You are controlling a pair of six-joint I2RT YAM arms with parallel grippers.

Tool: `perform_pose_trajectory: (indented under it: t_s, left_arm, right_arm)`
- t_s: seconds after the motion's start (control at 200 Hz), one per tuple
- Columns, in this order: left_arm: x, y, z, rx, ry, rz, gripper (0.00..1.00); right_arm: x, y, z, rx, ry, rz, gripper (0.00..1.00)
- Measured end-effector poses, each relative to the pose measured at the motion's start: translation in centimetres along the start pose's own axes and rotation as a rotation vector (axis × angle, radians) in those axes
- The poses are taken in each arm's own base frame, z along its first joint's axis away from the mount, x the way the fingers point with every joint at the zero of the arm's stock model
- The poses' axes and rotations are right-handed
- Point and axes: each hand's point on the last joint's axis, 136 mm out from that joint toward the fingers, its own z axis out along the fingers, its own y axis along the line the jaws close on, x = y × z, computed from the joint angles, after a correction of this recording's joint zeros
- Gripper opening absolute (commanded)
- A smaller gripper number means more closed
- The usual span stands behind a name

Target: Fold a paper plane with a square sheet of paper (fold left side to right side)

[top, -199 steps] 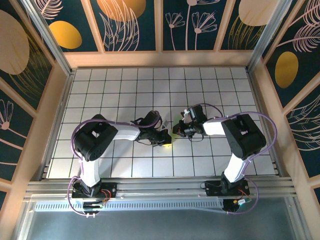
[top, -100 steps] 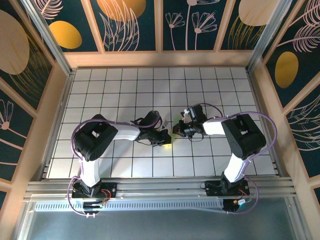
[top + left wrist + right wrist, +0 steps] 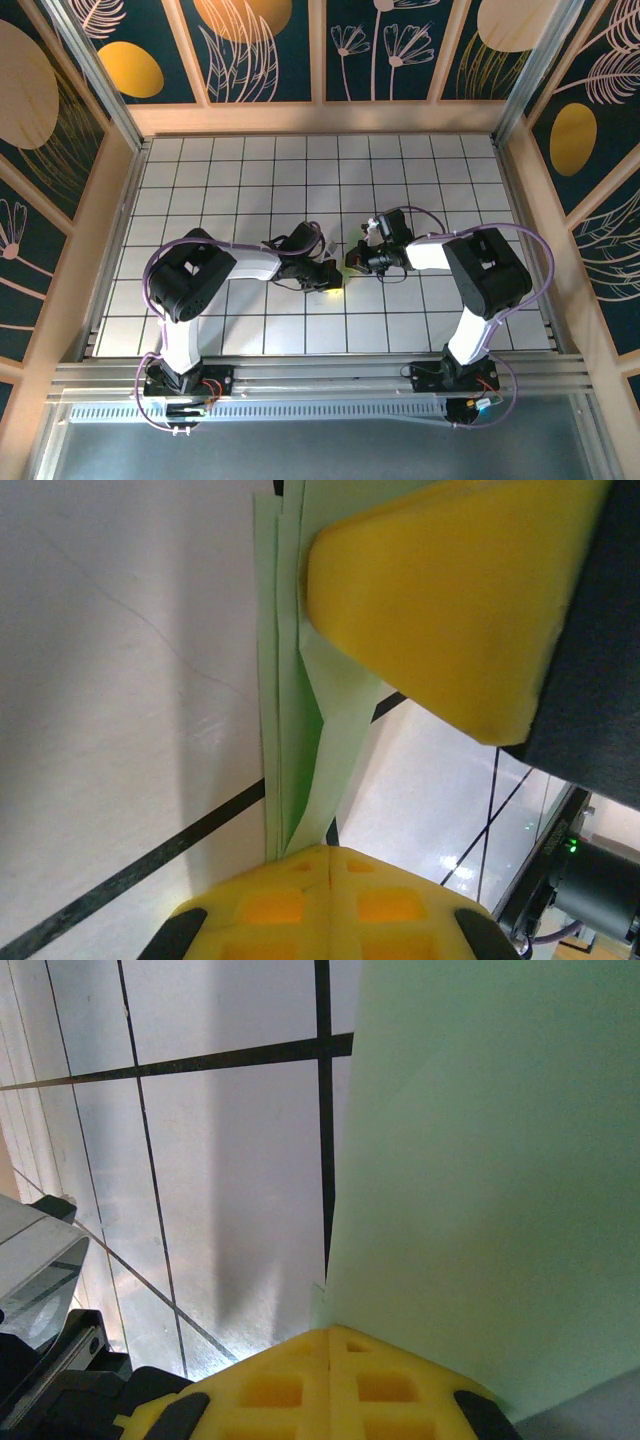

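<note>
Several folds already show in our pale green paper point(image 3: 290, 730) — a narrow layered strip gripped at mid-desk point(image 3: 200, 180) by both arms' closed jaws — so we judge the plane well along but unfinished.

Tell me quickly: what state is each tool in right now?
Left tool: closed, pinching the folded green paper.
Right tool: closed, pinching the same paper.

Top camera looks down on the whole table point(image 3: 250, 180); both wrist cameras press close on the paper point(image 3: 480, 1160) at centre.
</note>
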Motion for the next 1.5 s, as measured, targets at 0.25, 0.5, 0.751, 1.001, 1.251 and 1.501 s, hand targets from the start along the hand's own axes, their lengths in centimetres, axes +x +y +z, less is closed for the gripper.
perform_pose_trajectory:
  t_s: [0.25, 0.5, 0.751, 1.001, 1.251, 1.501]
  left_arm:
    - [0.2, 0.0, 0.1, -0.013, 0.005, 0.032, 0.0]
    - [0.3, -0.2, 0.1, -0.023, -0.006, 0.05, 0.0]
    - [1.1, 0.0, -0.1, -0.034, -0.001, 0.052, 0.0]
    - [2.2, 0.1, -0.2, -0.036, 0.022, 0.048, 0.0]
    - [2.1, -1.4, -1.7, 0.001, -0.005, 0.033, 0.0]
    - [-0.8, -2.6, -2.9, 0.053, -0.062, 0.033, 0.0]
  right_arm:
    - [0.0, 0.0, 0.0, 0.004, 0.0, 0.001, 0.0]
    - [0.0, 0.0, 0.0, 0.007, 0.001, 0.003, 0.0]
    - [0.0, 0.0, 0.0, 0.012, 0.004, 0.004, 0.0]
    - [0.0, 0.0, 0.0, 0.014, 0.004, -0.001, 0.0]
    - [0.0, 0.0, 0.0, 0.018, 0.006, -0.009, 0.0]
    - [0.0, 0.0, 0.0, 0.019, 0.007, -0.008, 0.0]
